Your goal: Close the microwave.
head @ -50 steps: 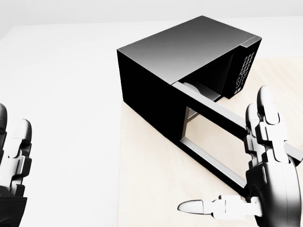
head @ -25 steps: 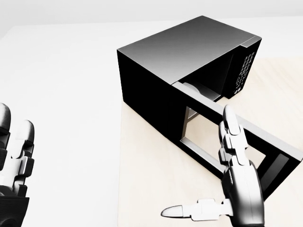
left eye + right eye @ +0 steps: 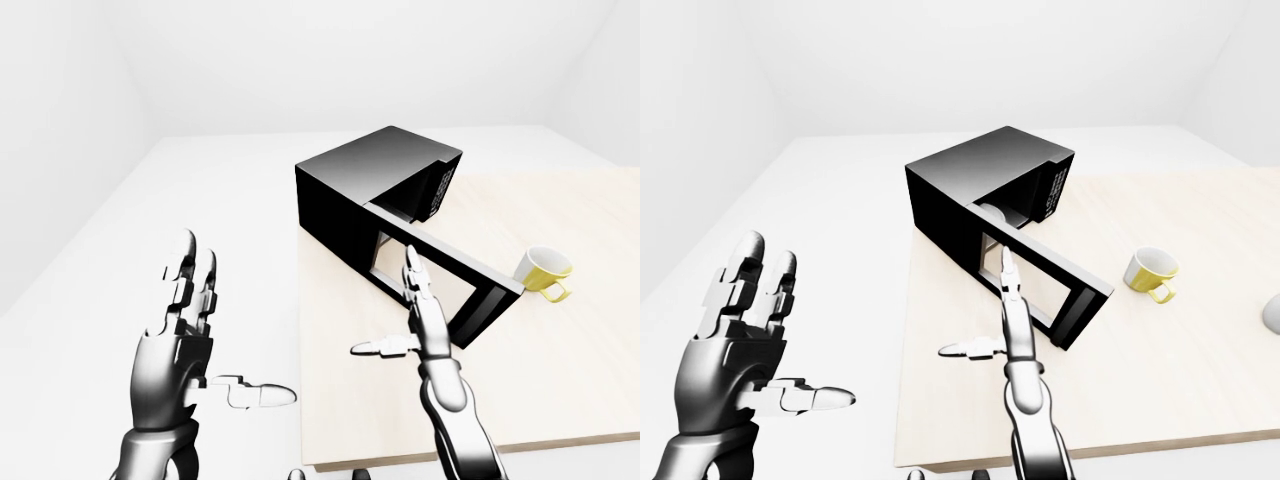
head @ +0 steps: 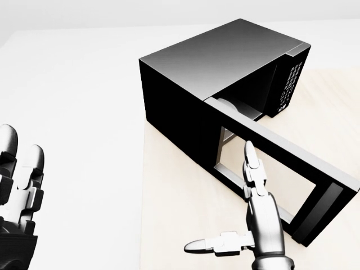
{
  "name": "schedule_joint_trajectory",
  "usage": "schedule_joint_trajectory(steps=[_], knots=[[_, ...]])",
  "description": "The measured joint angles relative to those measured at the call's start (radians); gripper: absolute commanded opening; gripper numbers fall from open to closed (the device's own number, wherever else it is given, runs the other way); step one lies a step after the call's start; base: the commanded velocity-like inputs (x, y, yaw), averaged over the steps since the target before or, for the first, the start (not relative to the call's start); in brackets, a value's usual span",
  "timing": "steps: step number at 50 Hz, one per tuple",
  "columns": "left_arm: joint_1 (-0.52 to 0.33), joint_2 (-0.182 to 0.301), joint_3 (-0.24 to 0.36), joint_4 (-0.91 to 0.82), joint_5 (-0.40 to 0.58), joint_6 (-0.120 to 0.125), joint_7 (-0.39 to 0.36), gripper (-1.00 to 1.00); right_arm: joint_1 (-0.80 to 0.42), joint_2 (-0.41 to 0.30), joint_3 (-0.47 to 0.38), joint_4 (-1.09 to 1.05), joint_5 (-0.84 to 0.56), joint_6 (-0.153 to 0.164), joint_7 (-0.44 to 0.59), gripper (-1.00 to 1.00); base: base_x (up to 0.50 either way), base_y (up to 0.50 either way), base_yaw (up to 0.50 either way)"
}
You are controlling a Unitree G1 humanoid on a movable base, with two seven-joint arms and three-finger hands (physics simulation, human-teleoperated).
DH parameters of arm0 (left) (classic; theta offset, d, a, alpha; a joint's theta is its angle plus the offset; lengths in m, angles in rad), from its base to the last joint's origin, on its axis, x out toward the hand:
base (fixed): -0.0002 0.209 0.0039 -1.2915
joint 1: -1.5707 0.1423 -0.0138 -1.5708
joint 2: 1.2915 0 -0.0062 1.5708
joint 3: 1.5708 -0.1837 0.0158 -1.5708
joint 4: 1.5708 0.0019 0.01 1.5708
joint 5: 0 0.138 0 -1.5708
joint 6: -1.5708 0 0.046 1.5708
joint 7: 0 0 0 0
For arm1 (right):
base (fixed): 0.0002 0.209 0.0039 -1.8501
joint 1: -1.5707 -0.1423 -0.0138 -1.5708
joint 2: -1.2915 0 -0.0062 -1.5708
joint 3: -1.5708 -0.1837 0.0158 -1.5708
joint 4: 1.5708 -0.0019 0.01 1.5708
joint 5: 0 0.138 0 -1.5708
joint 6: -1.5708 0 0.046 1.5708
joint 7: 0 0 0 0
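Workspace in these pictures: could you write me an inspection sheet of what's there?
Surface: pale wooden table.
Job's things: black microwave at the table's left edge in the head view; its door stands wide open.
Clutter: yellow-and-white mug to the right of the door; a grey rounded thing at the right-eye view's edge, unidentifiable.
Grippers: right hand open, fingers extended by the door; left hand open, off the table.
Cables: nothing seen.
Surroundings: plain white walls and floor.

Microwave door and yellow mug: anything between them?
Nothing. In the right-eye view only bare tabletop separates the open microwave door from the yellow mug.
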Motion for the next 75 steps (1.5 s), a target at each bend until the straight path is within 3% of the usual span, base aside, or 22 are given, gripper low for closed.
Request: schedule_joint_trajectory(steps=[26,58,75], knots=[[-0.002,0.002,-0.002,0.007,0.003,0.0,0.002,1.0,-0.077,0.01,-0.039,0.167,0.008,-0.051,-0.013,1.0,0.0,0.0,0.0],[0.003,0.008,-0.013,0.007,0.007,0.0,0.006,1.0,-0.315,-0.019,-0.14,0.383,0.081,-0.029,-0.037,1.0,0.0,0.0,0.0],[0.006,0.005,-0.006,0.001,-0.001,0.0,-0.002,1.0,-0.504,-0.046,-0.166,0.63,0.083,-0.073,-0.076,1.0,0.0,0.0,0.0]])
